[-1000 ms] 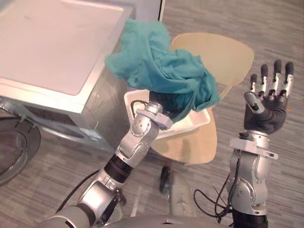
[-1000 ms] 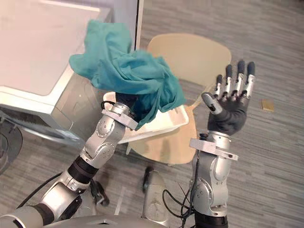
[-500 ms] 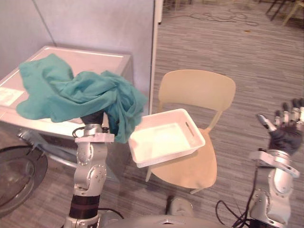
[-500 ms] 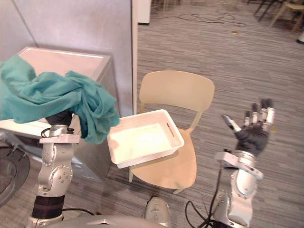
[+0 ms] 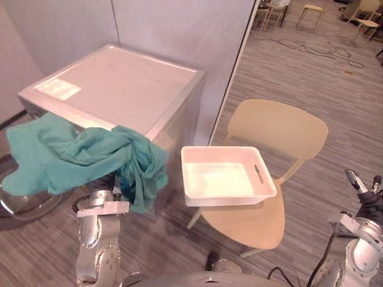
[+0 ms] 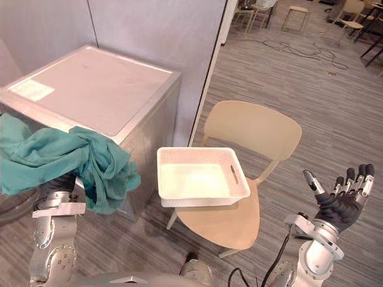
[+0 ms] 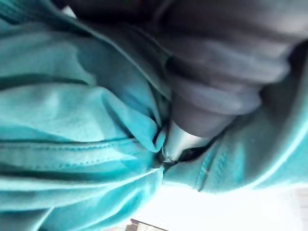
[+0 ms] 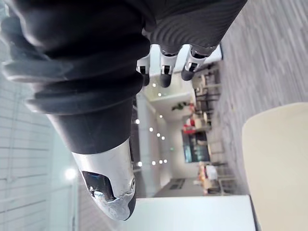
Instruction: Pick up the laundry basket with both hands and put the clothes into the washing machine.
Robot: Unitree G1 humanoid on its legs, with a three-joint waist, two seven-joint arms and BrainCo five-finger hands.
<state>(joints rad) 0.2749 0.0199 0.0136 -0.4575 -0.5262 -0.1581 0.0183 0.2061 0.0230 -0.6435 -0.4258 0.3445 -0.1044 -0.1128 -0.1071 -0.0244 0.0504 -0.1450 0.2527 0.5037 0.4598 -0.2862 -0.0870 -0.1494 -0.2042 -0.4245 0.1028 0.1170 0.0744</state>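
A bunched teal cloth (image 5: 84, 158) hangs over my left hand (image 6: 58, 184), held up in front of the silver washing machine (image 5: 116, 81). In the left wrist view the cloth (image 7: 72, 110) gathers into folds around a silver finger (image 7: 182, 140), which pinches it. The white laundry basket (image 5: 226, 179) sits on a beige chair (image 5: 281, 128) to the right, its inside bare and white. My right hand (image 6: 340, 196) is raised at the lower right with straight, spread fingers, well clear of the basket and holding nothing.
The machine's round door (image 5: 21, 203) stands open low at the left, under the cloth. A grey partition wall (image 5: 179, 30) rises behind the machine. Striped grey floor (image 6: 335, 101) spreads to the right, with chairs far back.
The whole picture has shifted, so the camera moved. My left hand has carried the teal cloth from over the basket leftwards to the machine's front. My right hand has sunk lower at the right.
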